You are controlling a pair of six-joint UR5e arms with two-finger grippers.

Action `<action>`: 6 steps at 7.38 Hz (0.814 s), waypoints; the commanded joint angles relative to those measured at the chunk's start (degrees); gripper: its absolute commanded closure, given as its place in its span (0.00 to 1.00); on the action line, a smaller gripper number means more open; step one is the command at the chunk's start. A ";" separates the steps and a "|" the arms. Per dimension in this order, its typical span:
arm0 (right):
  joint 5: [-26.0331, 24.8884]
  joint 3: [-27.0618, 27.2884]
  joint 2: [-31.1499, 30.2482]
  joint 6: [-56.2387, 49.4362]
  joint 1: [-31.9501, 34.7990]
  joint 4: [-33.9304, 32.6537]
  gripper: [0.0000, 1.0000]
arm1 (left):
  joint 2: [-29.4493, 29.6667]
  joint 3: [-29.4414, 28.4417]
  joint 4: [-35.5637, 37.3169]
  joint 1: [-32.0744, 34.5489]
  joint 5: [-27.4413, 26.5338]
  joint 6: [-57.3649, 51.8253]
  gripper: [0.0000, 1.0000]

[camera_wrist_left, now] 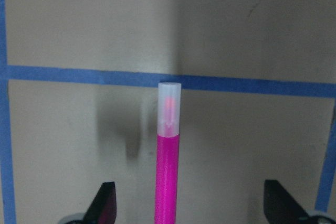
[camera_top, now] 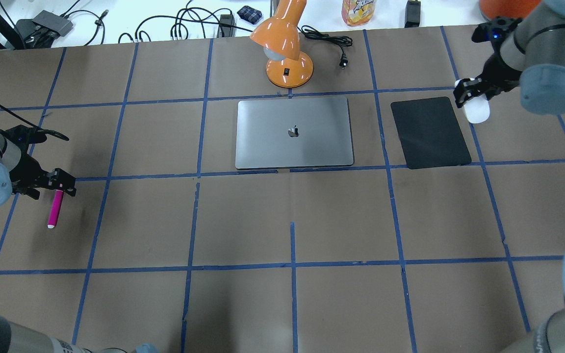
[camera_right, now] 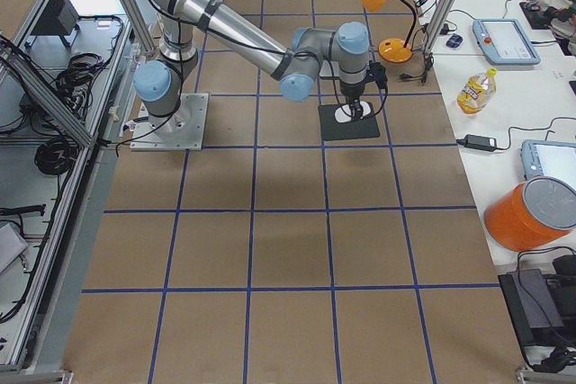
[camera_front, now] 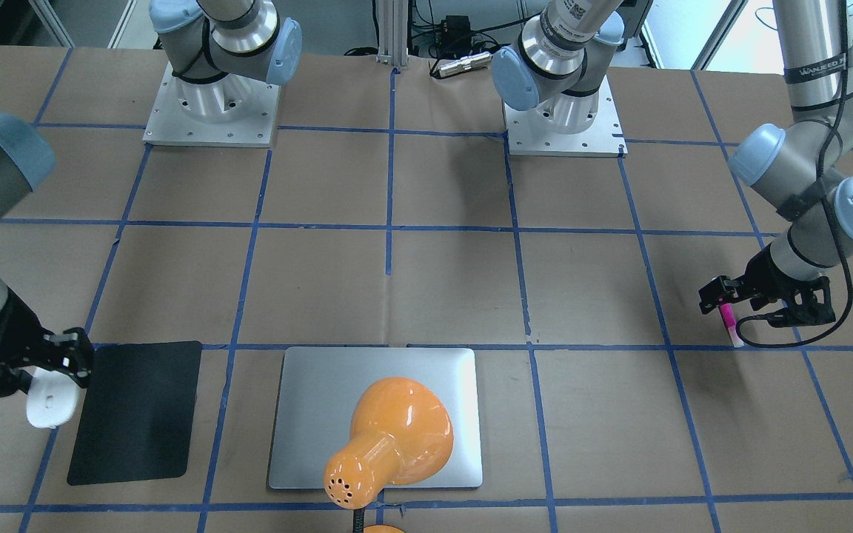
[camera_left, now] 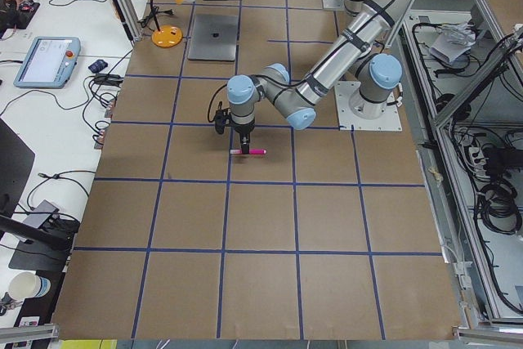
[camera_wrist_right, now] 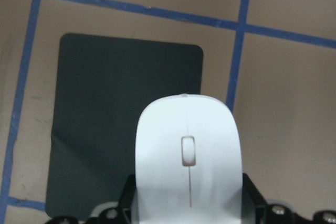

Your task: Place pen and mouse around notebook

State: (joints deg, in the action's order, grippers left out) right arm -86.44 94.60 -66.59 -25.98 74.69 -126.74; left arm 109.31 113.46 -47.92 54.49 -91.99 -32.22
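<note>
Robot-side first: the pen [camera_wrist_left: 168,182] lies flat on the paper-covered table [camera_top: 292,220], far out on the robot's L, with its pale cap pointing away from the robot. The L gripper [camera_top: 61,188] sits over the magenta end. Its fingers [camera_wrist_left: 106,203] are spread wide on either side w/ clear gaps, so nothing is gripped. The pen is well apart from the notebook [camera_top: 272,142].

Farther out, the notebook lies flat at mid-table. A black pad [camera_top: 429,132] lies near it on the robot's R, w/ a strip of bare table btwn them. By the pad's outer far corner the R gripper [camera_top: 471,93] is clamped on the rear of the mouse [camera_wrist_right: 188,150], scroll line up, nose away from the robot. In the overhead view the mouse sits just outside the pad's R edge, while the wrist view has it overlapping that edge. It hangs above the table.

Farthest back, an orange desk lamp [camera_top: 288,68] stands just behind the notebook.
</note>
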 commanded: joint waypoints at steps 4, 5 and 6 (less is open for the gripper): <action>-3.63 -2.32 9.19 8.64 4.67 -0.70 0.39 | 2.40 -0.08 2.31 -0.09 -0.38 -3.29 0.05; -5.82 -2.75 10.15 9.36 4.33 -0.53 0.39 | 2.66 -0.25 2.22 -0.17 -0.47 -3.38 0.19; -5.93 -2.32 10.25 9.28 4.24 -0.61 0.39 | 2.66 -0.34 2.22 -0.26 -0.39 -3.38 0.29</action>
State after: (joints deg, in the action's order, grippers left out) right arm -91.36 92.09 -56.87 -17.16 79.11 -127.34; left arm 111.82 113.22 -45.70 54.31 -92.40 -35.55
